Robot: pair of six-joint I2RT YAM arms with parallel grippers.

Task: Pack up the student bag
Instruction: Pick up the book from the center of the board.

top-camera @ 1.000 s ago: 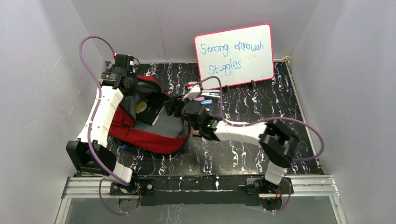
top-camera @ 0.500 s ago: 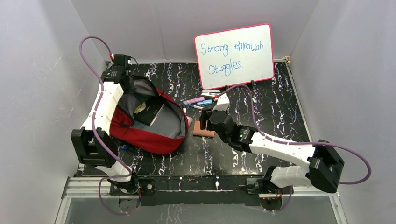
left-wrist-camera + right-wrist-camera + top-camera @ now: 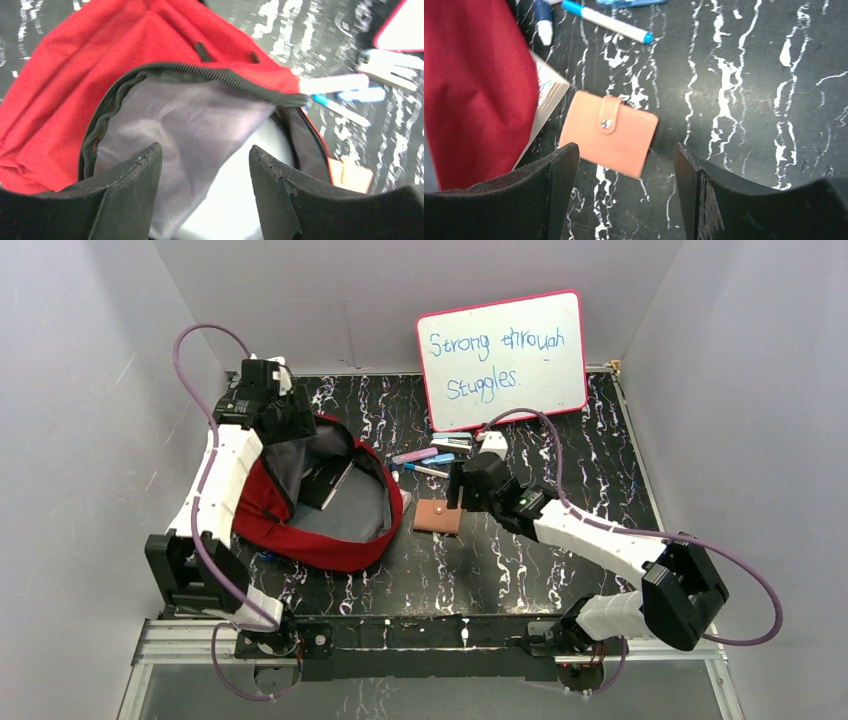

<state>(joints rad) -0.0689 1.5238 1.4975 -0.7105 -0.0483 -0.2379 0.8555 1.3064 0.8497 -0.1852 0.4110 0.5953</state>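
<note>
The student bag (image 3: pixel 330 545) is a red backpack lying open on the left of the black marbled table, its grey lining (image 3: pixel 190 115) showing and a dark book (image 3: pixel 325 483) inside. My left gripper (image 3: pixel 290 425) hovers over the bag's far rim; its jaws (image 3: pixel 205 150) stand open above the lining, with nothing between them. A tan wallet (image 3: pixel 437 516) lies flat just right of the bag. My right gripper (image 3: pixel 457 490) is open directly over the table beside the wallet (image 3: pixel 609 132), not touching it (image 3: pixel 626 147).
Several pens and markers (image 3: pixel 432 453) lie behind the wallet, near a pink-framed whiteboard (image 3: pixel 500 355) propped at the back. A white-edged booklet (image 3: pixel 546 95) pokes out from under the bag's red fabric (image 3: pixel 474 90). Grey walls close in on the left, right and back.
My left gripper has opened and let go of the bag's rim. My right arm has pulled back out of the bag, moved right, and now hangs over the wallet.
</note>
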